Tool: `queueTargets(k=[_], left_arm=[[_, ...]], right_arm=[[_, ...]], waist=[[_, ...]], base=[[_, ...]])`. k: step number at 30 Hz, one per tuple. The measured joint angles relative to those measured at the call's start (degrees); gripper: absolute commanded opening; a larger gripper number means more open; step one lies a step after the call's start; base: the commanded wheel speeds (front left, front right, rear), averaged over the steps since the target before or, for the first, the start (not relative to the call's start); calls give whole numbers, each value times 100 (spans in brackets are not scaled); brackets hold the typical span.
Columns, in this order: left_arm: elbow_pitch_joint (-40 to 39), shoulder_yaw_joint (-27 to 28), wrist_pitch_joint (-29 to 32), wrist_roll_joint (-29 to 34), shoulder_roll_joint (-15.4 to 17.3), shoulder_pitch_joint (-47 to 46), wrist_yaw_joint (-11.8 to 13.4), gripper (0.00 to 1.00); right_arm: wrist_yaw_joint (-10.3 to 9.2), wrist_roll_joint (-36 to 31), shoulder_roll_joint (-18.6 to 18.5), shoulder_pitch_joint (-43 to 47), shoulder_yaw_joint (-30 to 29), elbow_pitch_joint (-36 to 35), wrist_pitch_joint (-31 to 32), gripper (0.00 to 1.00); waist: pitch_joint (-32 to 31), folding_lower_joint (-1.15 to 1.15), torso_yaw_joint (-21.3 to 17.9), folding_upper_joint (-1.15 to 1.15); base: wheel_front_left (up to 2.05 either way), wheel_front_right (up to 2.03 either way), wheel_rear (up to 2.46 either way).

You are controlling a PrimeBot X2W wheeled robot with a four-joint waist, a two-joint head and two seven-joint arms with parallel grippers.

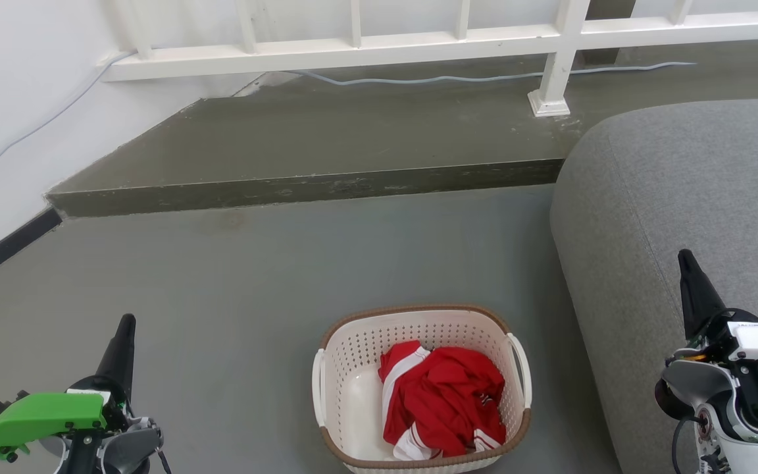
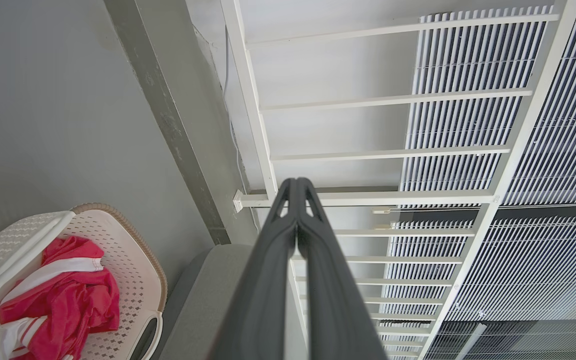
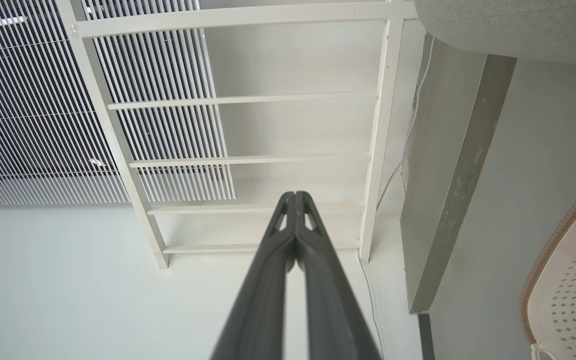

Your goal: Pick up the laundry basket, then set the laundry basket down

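Item one, we list the laundry basket (image 1: 412,327): cream perforated walls, brown woven-look rim, a white loop handle on each side. It stands upright on the grey floor (image 1: 241,276) in the lower middle of the head view, just beside the rounded end of the grey sofa (image 1: 682,191). Contents: a crumpled red garment with white stripes (image 1: 445,395), lying toward the sofa side of the basket

Item two, the left claw (image 1: 127,322): we see it low at the left, well apart from the basket. Its two dark fingers are pressed together and hold nothing, as its wrist view confirms

Item three, the right claw (image 1: 685,258): low at the right, seen against the sofa, fingers likewise pressed together and empty

Surroundings we record: a raised concrete step (image 1: 366,131) beyond the basket, a white railing (image 1: 353,47) along it, and a pale cable (image 1: 484,78) trailing at the railing's foot
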Motion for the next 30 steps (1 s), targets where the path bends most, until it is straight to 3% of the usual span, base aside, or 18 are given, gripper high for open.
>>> queueTargets(k=[30], left_arm=[[-1, 0, 0, 0, 0, 0, 0, 0]], right_arm=[[1, 0, 0, 1, 0, -2, 0, 0]], waist=[[0, 0, 0, 0]], base=[[0, 0, 0]])
